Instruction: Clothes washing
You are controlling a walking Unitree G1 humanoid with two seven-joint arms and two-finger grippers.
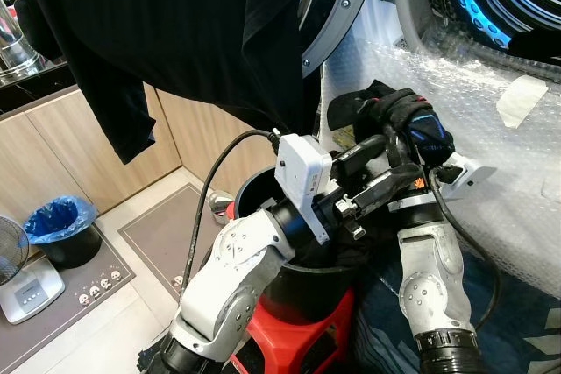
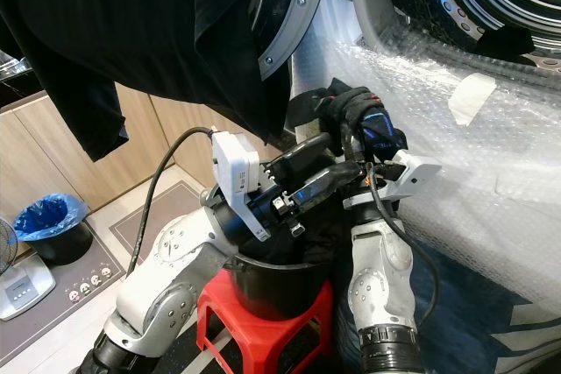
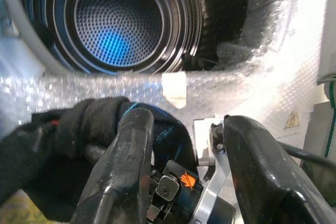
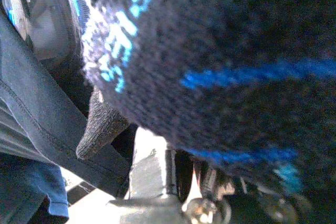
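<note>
Our right arm is bent up, its gripper [image 1: 419, 129] wrapped in a black sock with blue stripes [image 1: 427, 128], just beside the washer's bubble-wrapped front [image 1: 491, 155]; whether those fingers are spread or pinching we cannot tell. Our left gripper [image 1: 387, 164] reaches across toward that sock, its two fingers [image 3: 122, 166] spread apart. Below sits a black bucket [image 2: 280, 282] on a red stool [image 2: 263, 321]. A black T-shirt [image 1: 175, 32] hangs over the open washer door [image 1: 337, 6]. Drum [image 3: 118, 19] glows blue. Wood cabinets [image 1: 53, 155], blue-lined bin [image 1: 61, 229] at left.
</note>
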